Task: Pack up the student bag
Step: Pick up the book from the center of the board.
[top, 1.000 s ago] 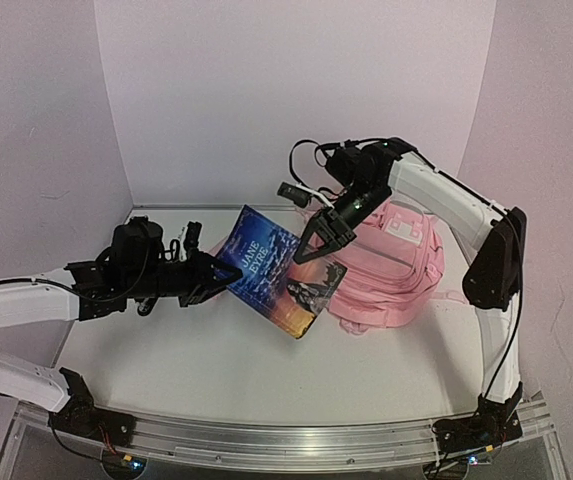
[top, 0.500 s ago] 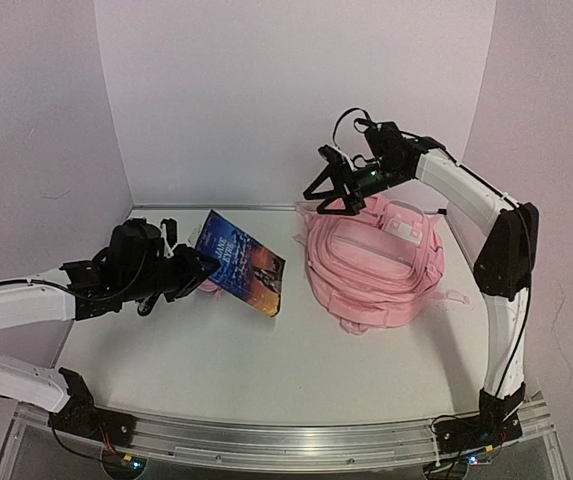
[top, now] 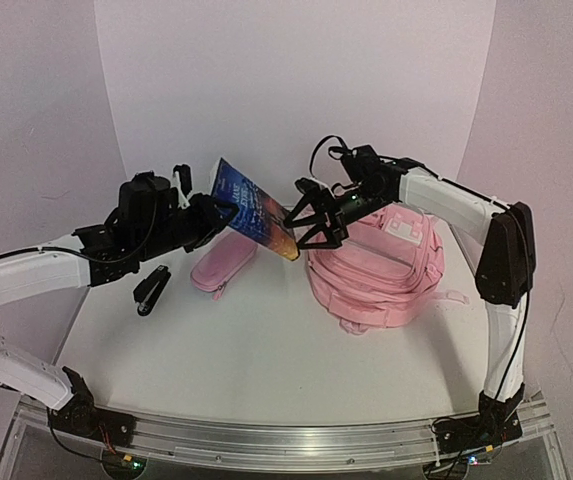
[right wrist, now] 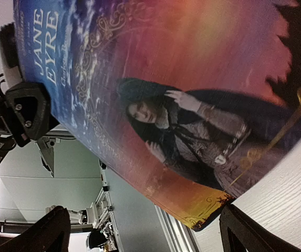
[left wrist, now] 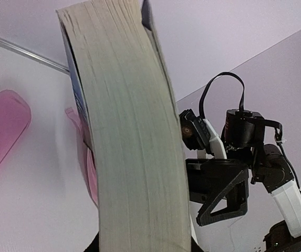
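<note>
Left claw (top: 209, 215) pinches book (top: 254, 208) edge; my right claw (top: 307, 222), wide open, empty, at book's 3 o'clock, may knock it loose.

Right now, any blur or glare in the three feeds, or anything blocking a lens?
Top external: evenly lit, sharp, only soft shadows under the student bag. Left wrist: the book, edge-on, blocks mid-frame, in focus. Right wrist: its cover fills the view, slightly soft, title legible, no hard glare.

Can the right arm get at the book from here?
Probably yes: the right gripper is open with the free end of the book right in front of it. The left gripper holds the book up, and nothing lies between.
</note>
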`<state>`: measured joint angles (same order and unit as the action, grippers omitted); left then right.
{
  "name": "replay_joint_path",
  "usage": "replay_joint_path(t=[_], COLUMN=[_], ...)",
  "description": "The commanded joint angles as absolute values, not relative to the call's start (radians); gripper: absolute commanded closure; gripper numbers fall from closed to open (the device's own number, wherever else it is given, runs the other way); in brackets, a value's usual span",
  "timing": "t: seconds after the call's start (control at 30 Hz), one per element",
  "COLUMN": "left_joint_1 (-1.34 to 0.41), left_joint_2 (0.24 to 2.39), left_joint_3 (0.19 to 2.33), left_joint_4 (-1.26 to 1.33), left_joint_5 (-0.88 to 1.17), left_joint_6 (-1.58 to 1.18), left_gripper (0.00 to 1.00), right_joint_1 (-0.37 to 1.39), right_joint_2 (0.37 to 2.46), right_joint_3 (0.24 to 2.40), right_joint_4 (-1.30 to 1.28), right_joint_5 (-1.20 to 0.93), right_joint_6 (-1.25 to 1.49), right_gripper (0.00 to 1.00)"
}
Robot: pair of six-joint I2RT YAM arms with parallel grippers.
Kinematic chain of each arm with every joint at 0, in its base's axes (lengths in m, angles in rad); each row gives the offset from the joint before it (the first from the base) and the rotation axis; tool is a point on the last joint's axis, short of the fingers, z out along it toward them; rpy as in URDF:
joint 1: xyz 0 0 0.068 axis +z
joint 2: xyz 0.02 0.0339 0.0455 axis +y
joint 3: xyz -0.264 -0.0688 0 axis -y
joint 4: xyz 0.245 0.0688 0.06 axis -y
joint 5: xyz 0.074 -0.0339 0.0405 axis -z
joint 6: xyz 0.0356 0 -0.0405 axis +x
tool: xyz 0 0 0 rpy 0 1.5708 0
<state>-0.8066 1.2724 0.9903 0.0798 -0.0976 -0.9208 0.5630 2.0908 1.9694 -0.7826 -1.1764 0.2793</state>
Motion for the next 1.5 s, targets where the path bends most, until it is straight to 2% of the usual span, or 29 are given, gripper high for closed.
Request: replay_joint_path(t=[0.0, 0.13, 0.43, 0.73, 1.1, 1.17, 1.23, 1.3, 1.37, 1.47], left_joint_1=[-0.81, -0.81, -0.801, -0.801, -0.793, -0.785, -0.777, -0.775, -0.775, -0.775], left_joint_2=[1.324, 1.379, 1.314, 1.318, 1.323, 1.333, 1.339, 1.347, 1.357, 1.356], left_joint_3=[1.16, 1.187, 1.182, 1.174, 1.065, 1.034, 1.022, 1.018, 1.012, 0.993], left_joint_4=[0.426, 0.533, 0.496, 0.577, 0.827, 0.895, 0.905, 0.899, 0.911, 0.902], left_joint_5=[-0.106, -0.115, -0.155, -0.132, -0.136, -0.133, -0.116, -0.106, -0.097, -0.094], left_joint_6=[-0.859, -0.849, -0.821, -0.858, -0.971, -1.003, -1.037, -1.057, -1.078, -1.098], left_gripper=[1.0, 1.0, 1.0, 1.0, 1.0, 1.0, 1.0, 1.0, 1.0, 1.0], right_joint_1=[0.557, 0.55, 0.43, 0.483, 0.488, 0.49, 0.49, 0.488, 0.488, 0.486], right_joint_2=[2.038, 2.037, 2.084, 2.074, 2.134, 2.145, 2.127, 2.083, 2.072, 2.133], right_joint_3=[1.964, 1.968, 2.072, 2.084, 2.165, 2.152, 2.09, 1.957, 1.865, 1.881], right_joint_4=[-0.756, -0.757, -0.756, -0.717, -0.631, -0.513, -0.27, 0.261, 0.693, 1.044], right_joint_5=[-1.235, -1.209, -1.216, -1.33, -1.303, -1.311, -1.323, -1.315, -1.3, -1.298], right_joint_6=[0.296, 0.298, 0.352, 0.38, 0.402, 0.518, 0.705, 1.025, 1.354, 1.721], right_gripper=[0.02, 0.02, 0.02, 0.02, 0.02, 0.03, 0.06, 0.13, 0.24, 0.47])
